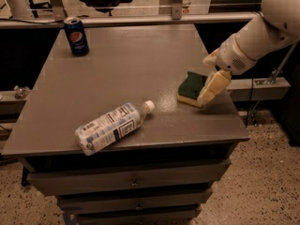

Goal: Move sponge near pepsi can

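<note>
The sponge (191, 86), dark green on top with a pale yellow base, lies flat near the right edge of the grey table (122, 74). My gripper (211, 89) hangs from the white arm that comes in from the upper right. It is low over the table, at the sponge's right side and overlapping its right end. The pepsi can (76, 36), dark blue with a silver top, stands upright at the table's far left corner, far from the sponge.
A clear plastic bottle (112, 127) with a white label lies on its side near the table's front edge, left of the sponge. Drawers (131, 184) sit under the table. A metal rail (140, 20) runs behind the table.
</note>
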{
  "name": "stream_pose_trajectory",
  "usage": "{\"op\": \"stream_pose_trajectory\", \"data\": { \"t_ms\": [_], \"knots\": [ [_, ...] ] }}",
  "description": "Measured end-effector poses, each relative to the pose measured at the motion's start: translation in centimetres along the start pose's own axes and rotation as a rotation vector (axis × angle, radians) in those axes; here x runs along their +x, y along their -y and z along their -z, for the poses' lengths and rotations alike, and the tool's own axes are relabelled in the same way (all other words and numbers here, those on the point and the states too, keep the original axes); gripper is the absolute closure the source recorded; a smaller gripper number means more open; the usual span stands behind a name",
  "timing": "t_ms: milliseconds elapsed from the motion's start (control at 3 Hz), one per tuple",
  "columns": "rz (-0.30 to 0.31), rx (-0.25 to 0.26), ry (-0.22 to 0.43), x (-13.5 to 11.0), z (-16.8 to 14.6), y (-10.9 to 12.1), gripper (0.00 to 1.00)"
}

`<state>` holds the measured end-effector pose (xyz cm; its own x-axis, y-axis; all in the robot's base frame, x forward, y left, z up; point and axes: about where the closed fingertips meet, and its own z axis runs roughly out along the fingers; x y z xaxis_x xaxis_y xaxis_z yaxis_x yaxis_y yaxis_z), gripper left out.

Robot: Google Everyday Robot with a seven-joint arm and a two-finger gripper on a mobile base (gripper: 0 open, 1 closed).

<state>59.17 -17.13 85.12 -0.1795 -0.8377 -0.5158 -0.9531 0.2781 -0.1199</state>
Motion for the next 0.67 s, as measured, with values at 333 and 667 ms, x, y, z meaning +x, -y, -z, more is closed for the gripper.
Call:
{"op": "stream_pose_trajectory", "data": {
  "t_ms": [333, 667],
  "knots": [
    [-0.027, -0.017, -0.010, 0.32, 0.01, -0.29, 0.38],
    [-0.053, -0.028, -0.014, 0.38, 0.35, -0.30, 0.62]
  ]
}}
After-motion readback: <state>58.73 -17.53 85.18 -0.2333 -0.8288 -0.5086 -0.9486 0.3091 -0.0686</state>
